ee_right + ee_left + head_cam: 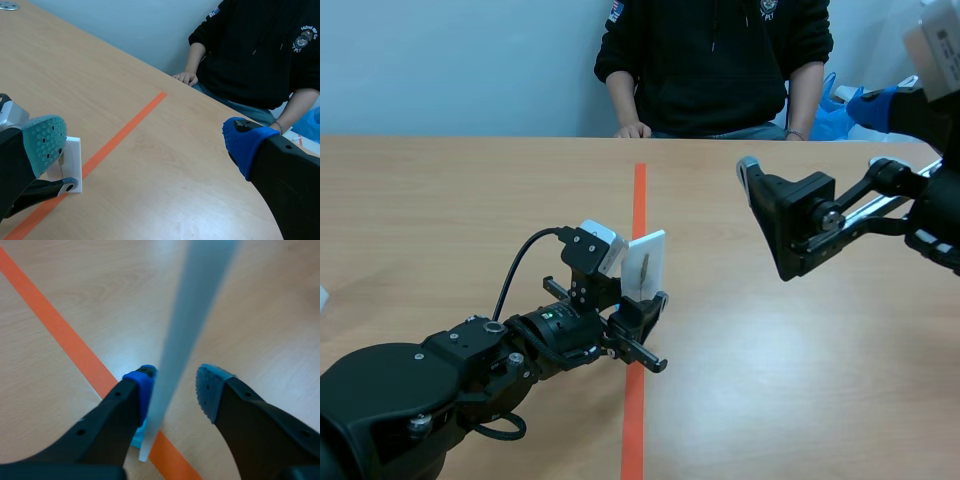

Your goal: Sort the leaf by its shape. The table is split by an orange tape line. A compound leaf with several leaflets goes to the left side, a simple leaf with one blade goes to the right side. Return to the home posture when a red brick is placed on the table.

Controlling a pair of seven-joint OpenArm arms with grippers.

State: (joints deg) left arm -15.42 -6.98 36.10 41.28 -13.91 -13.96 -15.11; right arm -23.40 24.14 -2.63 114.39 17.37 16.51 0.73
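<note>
Over the tape line (pixel 639 200), left pincer (pixel 172 384) gapes around an upright card (pixel 656 248), leaf (pixel 646 266) indistinct; right pincer (pixel 145 142) spread wide.

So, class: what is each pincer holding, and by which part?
The left pincer brackets the white leaf card at its lower edge, but only one pad touches it: no true grip. The right pincer holds nothing.

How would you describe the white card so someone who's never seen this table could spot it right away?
Follow the orange tape line down the middle of the wooden table to the left arm. A thin white card stands upright over the tape between that arm's jaws. Unlike the boxy pale camera beside it, it is flat, with a slim brownish mark on its face.
</note>
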